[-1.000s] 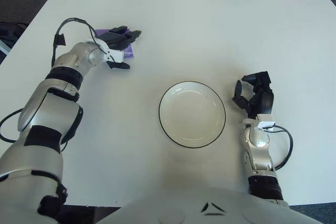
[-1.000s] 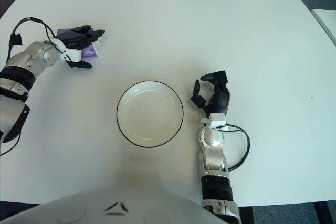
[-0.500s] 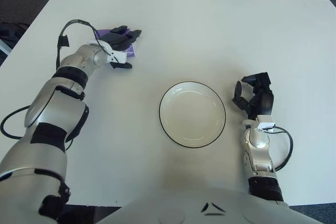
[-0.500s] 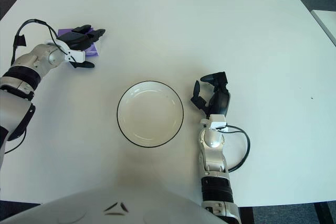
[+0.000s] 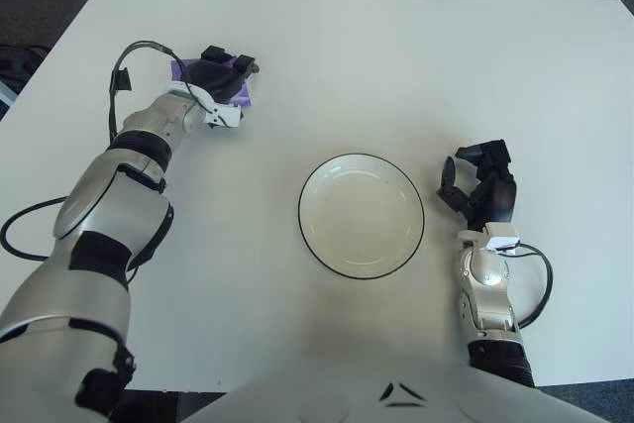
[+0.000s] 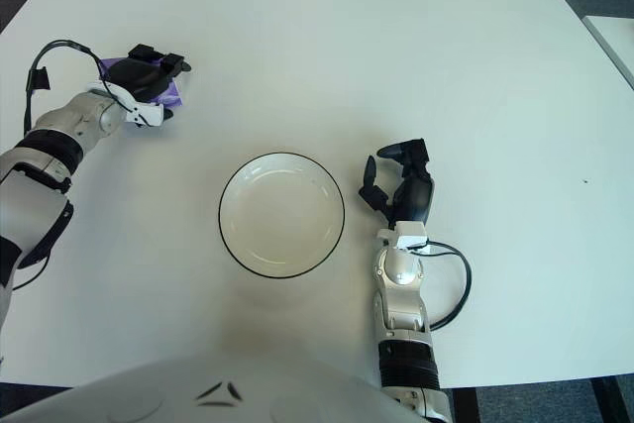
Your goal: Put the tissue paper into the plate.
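The tissue paper is a small purple pack (image 5: 242,95) lying on the white table at the far left. My left hand (image 5: 222,72) rests on top of it with its dark fingers curled down around the pack, hiding most of it; purple edges show on both sides of the hand (image 6: 174,96). The plate (image 5: 362,216) is white with a dark rim, empty, and sits at the table's middle front, well to the right of the pack. My right hand (image 5: 479,185) stands upright just right of the plate, fingers relaxed, holding nothing.
The white table (image 5: 396,66) spreads wide around the plate. A black cable (image 5: 139,47) loops over my left wrist. Dark floor lies beyond the table's far and left edges.
My left hand's fingers, stretched out over the pack before, have curled down and closed on it. The right hand has stayed in place.
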